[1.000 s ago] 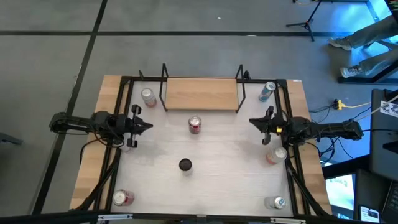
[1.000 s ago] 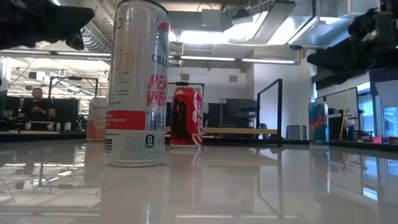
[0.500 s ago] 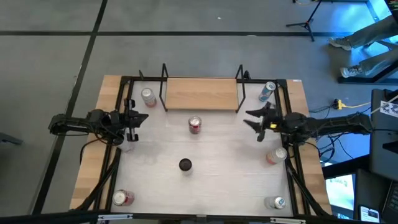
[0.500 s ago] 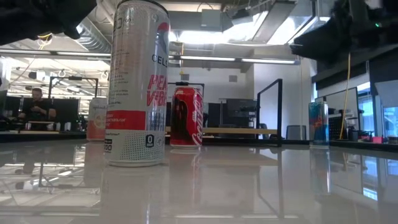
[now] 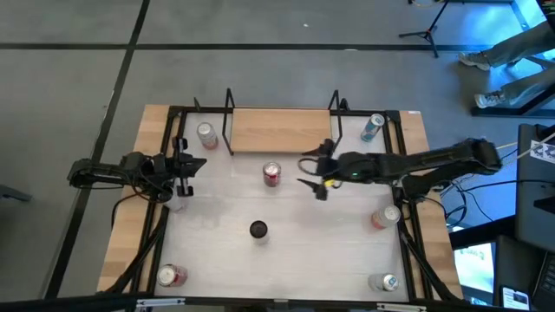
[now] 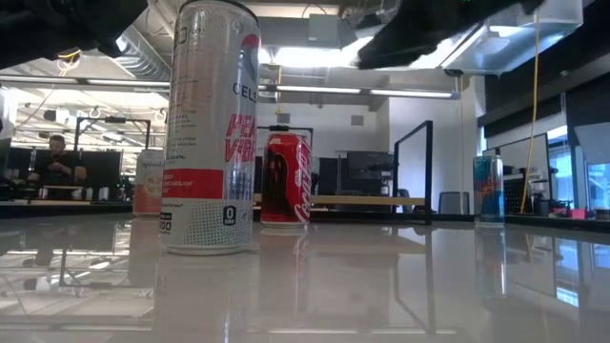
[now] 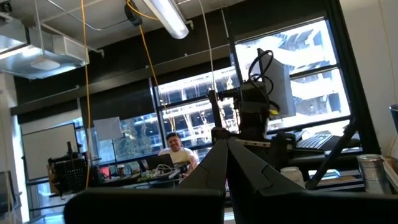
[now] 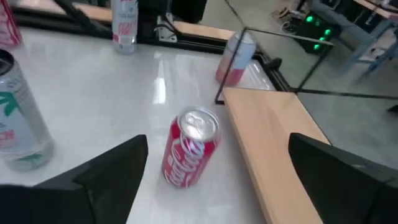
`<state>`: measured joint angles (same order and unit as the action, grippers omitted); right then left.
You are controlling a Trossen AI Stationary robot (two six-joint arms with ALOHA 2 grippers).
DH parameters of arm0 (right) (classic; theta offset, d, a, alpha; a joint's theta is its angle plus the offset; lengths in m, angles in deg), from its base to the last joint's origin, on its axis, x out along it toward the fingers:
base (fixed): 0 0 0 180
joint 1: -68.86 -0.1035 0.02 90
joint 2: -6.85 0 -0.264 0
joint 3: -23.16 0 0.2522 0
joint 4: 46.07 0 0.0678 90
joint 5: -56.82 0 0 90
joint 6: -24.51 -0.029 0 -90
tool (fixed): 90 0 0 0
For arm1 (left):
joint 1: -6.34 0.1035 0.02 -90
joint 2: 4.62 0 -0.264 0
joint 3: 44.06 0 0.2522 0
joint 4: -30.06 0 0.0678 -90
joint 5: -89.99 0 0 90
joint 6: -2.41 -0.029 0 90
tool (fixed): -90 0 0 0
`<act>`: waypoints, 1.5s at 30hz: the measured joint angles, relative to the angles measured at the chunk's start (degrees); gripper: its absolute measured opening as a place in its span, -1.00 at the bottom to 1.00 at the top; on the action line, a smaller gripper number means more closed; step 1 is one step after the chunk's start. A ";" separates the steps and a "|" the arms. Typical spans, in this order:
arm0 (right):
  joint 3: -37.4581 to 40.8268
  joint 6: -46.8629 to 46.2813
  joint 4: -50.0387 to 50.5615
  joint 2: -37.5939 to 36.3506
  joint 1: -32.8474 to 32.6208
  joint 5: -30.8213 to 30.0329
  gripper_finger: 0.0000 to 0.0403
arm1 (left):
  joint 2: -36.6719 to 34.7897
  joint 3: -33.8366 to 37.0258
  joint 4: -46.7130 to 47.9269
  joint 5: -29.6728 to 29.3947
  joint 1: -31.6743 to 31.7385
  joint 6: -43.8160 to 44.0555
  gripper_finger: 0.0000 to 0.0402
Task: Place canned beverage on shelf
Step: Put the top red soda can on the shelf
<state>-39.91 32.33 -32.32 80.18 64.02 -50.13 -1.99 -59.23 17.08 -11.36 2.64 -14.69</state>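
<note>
A red cola can (image 5: 272,174) stands upright on the white table, just in front of the light-wood shelf (image 5: 282,130). My right gripper (image 5: 304,172) hovers open to the can's right, above the table. In the right wrist view the can (image 8: 191,148) shows between and ahead of the two dark fingers, untouched, with the shelf board (image 8: 273,143) beside it. My left gripper (image 5: 196,165) waits shut near the table's left edge, holding nothing. The low view shows the red can (image 6: 286,178) behind a tall white can (image 6: 208,129).
A tall white can with a dark top (image 5: 258,230) stands mid-table. Other cans stand at the far left (image 5: 205,133), far right (image 5: 373,127), right edge (image 5: 386,217), near left (image 5: 171,276) and near right (image 5: 386,282). Black frame rails (image 5: 173,139) run along both sides.
My right gripper has swung from the table's right edge toward the middle, rising, and now hovers beside the red cola can; its fingers have opened wide on the way. My left gripper has tipped up a little. No can has moved.
</note>
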 joint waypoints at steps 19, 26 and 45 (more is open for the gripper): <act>-18.25 -3.52 1.05 23.40 4.08 -0.53 0.72 | 0.00 0.00 0.38 -0.06 0.00 0.44 -0.99; -18.29 -11.89 0.92 26.63 8.07 6.33 0.64 | 0.00 0.00 0.35 -0.03 0.00 0.48 -0.99; -18.30 -13.40 -1.42 30.62 7.13 5.46 0.63 | -0.01 0.00 0.40 -0.13 0.00 1.73 -0.99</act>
<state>-58.21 18.93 -33.74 110.80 71.14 -44.66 -2.00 -59.23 17.49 -11.49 2.64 -12.97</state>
